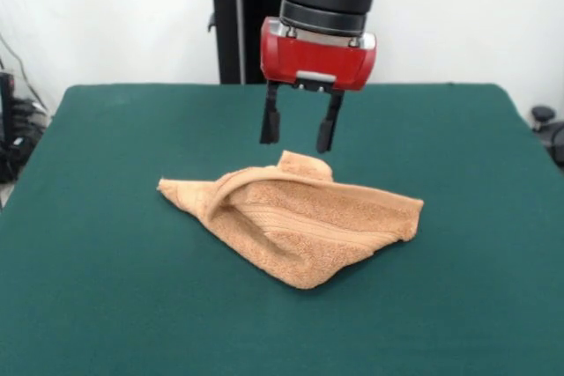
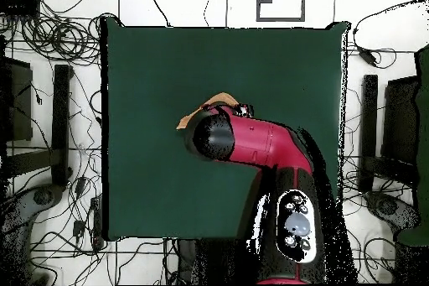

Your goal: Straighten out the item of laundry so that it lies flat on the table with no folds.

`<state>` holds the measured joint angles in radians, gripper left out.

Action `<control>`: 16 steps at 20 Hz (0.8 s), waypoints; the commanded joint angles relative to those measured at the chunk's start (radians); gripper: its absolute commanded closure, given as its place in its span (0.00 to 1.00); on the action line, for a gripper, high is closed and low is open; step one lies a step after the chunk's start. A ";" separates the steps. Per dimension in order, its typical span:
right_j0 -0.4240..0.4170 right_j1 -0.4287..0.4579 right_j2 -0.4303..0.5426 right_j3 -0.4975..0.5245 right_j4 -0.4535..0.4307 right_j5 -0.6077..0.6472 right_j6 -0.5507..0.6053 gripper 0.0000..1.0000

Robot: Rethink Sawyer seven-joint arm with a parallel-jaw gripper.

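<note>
The orange-tan terry towel [image 1: 295,224] lies crumpled near the middle of the dark green table [image 1: 106,217], folded over itself into a rough triangle with a raised ridge along its far edge. My gripper [image 1: 297,136] hangs open and empty just above the towel's far raised fold, its two black fingers [image 1: 270,121] apart and pointing down. In the overhead view the arm [image 2: 251,140] covers most of the towel; only a thin orange rim [image 2: 214,101] shows, and the gripper itself is hidden under the arm.
The robot's black pedestal [image 1: 238,24] stands behind the table's far edge. Cables and dark equipment [image 2: 50,115] lie on the floor around the table. Bare green cloth [image 2: 167,56] surrounds the towel on all sides.
</note>
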<state>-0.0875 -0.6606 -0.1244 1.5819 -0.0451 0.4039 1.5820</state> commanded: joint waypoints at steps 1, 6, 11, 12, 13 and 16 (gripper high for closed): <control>0.037 0.056 0.068 -0.060 -0.055 0.064 0.052 0.00; 0.037 0.104 0.051 -0.081 -0.060 0.052 0.065 0.00; 0.025 0.148 0.065 -0.076 -0.063 0.003 0.067 0.00; 0.022 0.155 0.070 -0.075 -0.063 -0.004 0.066 0.00; 0.020 0.160 0.072 -0.074 -0.064 -0.013 0.066 0.00; 0.008 0.179 0.086 -0.072 -0.067 -0.033 0.057 0.00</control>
<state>-0.0806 -0.5548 -0.1247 1.5057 -0.0453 0.4037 1.5820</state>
